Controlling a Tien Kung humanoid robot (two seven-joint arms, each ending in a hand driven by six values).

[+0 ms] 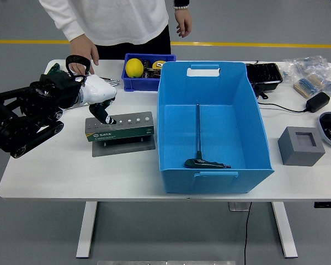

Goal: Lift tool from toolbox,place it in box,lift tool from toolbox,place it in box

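Tool holder (120, 127), grey-green block with a row of round sockets on top, sits tilted on a grey base plate (124, 147) left of centre on the white worktop (55, 171). One dark-handled tool (104, 115) stands at the holder's left end. Left hand (99, 99), white-shelled with dark fingers, is closed around that tool's handle; the shaft's lower end is at the socket row, cannot tell whether it has cleared the hole. Black left arm (22, 118) enters from the left edge, low over the worktop.

Big blue box (209, 124) stands just right of the holder, open top. A T-handle tool (201, 154) lies on its floor, long shaft pointing to the far wall, black handle near the front wall.

Behind the holder: small dark-blue bin (143, 74) holding a yellow ball (134, 67) and other small items, touching the big box's far left corner.

Right side of worktop: grey block with a square recess (301, 146), black tray (263, 74), black power adapter (318, 101) with cable, clear bags of parts (311, 72).

Person in white top at the far side; one hand (83, 58) rests at the far left worktop edge by a black loop, the other hand (183, 23) hangs free beyond the worktop's far edge.
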